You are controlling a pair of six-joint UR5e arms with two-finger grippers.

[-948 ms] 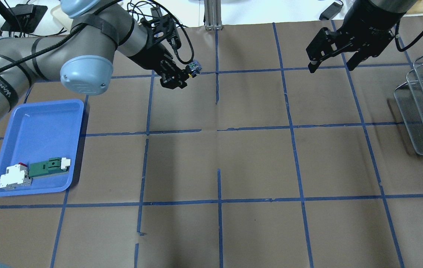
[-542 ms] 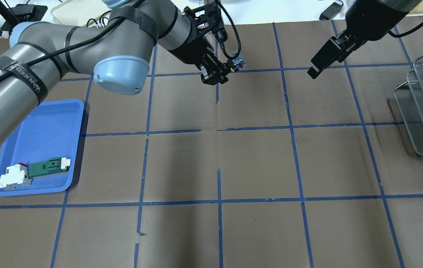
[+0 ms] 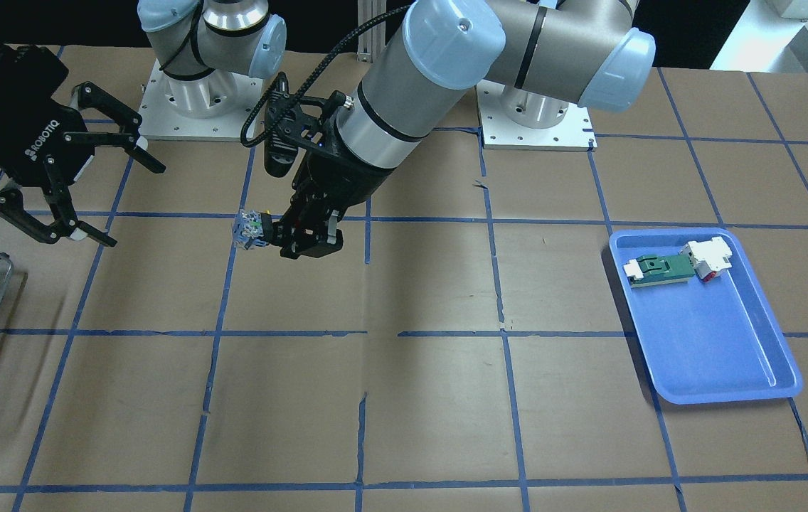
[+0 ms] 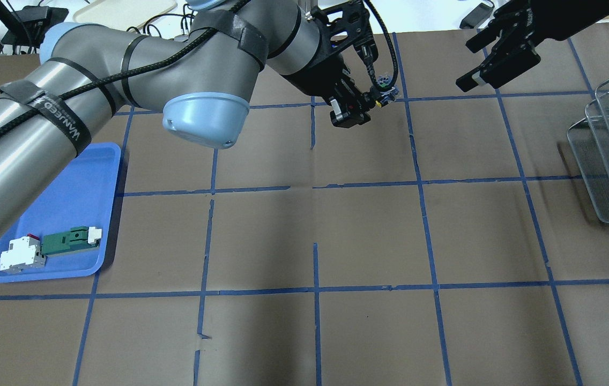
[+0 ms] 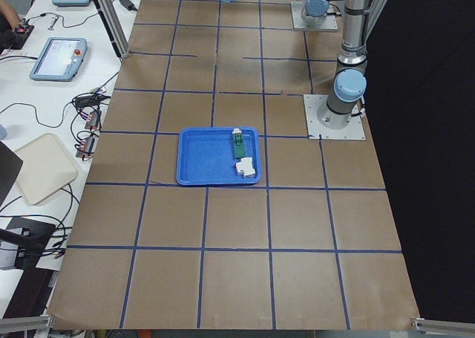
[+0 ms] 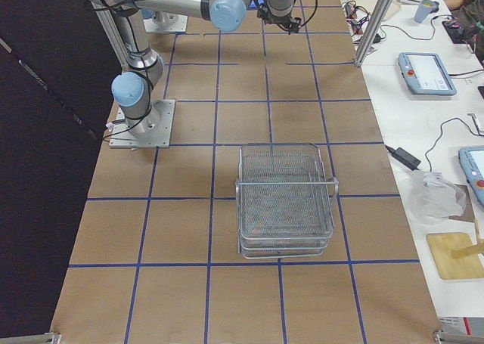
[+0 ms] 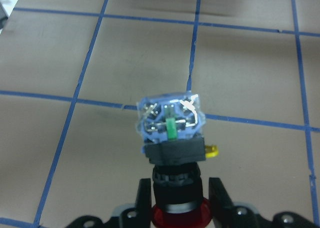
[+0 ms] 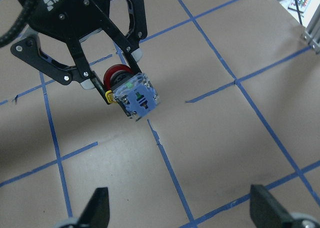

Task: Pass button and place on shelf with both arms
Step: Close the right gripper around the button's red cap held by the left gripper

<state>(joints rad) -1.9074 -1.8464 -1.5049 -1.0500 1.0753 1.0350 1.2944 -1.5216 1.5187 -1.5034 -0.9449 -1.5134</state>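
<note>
Red-capped button [image 7: 170, 123] is clamped by its black body between the left fingers [image 7: 218, 195], base projecting past the tips. The right fingers [image 8: 97, 208] are spread wide, empty, well apart. It could be knocked loose by a misaligned handover approach.

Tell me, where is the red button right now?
In the overhead view, the button hangs above the table's far middle, pinched in the left gripper, with the open right gripper off to its right.
</note>
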